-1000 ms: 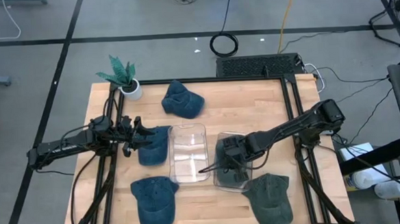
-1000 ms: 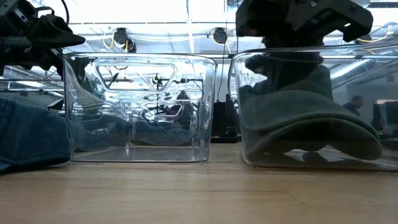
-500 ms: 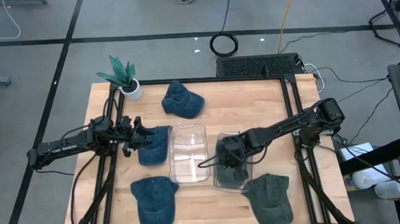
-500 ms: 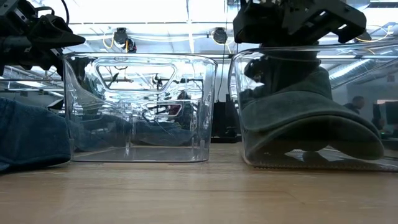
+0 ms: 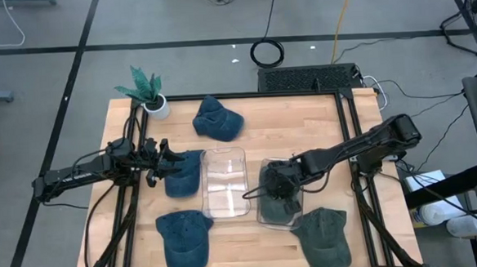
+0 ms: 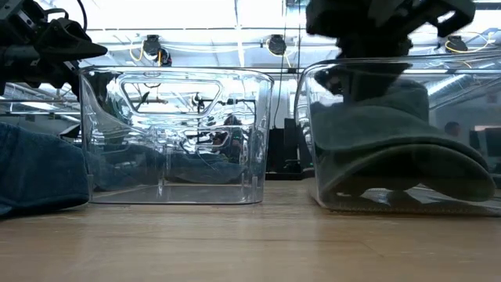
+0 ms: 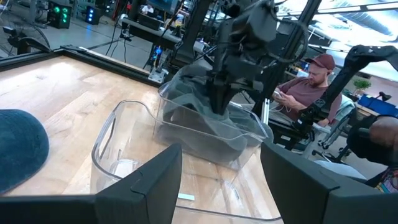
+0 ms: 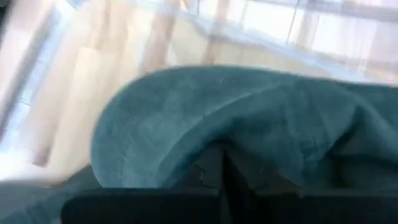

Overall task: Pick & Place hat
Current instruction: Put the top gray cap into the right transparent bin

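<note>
Hat and bin dragged right

The dark green hat point(image 5: 276, 189) sits in the right clear bin point(image 5: 269, 218), centre-right of the high view, pinched by the right gripper point(image 5: 284, 183); bin and hat have slid rightward, so release looks premature. The left gripper point(image 5: 164, 159), fingers apart, waits mid-left.

Your wooden table point(image 5: 295, 122) carries two clear bins point(image 5: 225, 183) at centre, a potted plant point(image 5: 148, 91) at eleven o'clock, and caps point(image 5: 216, 118) around.

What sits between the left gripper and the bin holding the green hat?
The empty clear bin stands between the left gripper and the hat's bin; a blue hat lies beside that gripper. The high view shows it.
</note>
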`<action>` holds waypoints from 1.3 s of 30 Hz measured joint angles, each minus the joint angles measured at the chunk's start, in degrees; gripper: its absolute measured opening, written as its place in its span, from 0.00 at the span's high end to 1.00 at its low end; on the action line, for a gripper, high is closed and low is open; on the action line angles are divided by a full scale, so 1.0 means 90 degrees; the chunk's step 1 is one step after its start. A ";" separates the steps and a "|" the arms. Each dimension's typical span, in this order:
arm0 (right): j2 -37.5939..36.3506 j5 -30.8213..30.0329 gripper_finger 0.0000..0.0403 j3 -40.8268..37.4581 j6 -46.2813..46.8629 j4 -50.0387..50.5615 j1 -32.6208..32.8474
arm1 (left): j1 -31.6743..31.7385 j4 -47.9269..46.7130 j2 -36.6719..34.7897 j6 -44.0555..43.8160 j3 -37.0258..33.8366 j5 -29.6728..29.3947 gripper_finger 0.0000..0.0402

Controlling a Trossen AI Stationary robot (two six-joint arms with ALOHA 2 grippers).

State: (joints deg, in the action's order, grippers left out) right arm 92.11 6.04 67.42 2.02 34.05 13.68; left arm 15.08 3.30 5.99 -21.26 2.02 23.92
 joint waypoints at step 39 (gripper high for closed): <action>-0.1716 -0.1842 1.00 -0.0988 0.3467 0.2800 0.0845 | 0.0001 -0.0009 -0.0001 0.0000 0.0000 0.0000 0.43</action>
State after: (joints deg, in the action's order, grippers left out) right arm 76.66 -10.53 58.52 33.22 59.24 21.28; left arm 15.09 3.22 5.98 -21.26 2.02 23.92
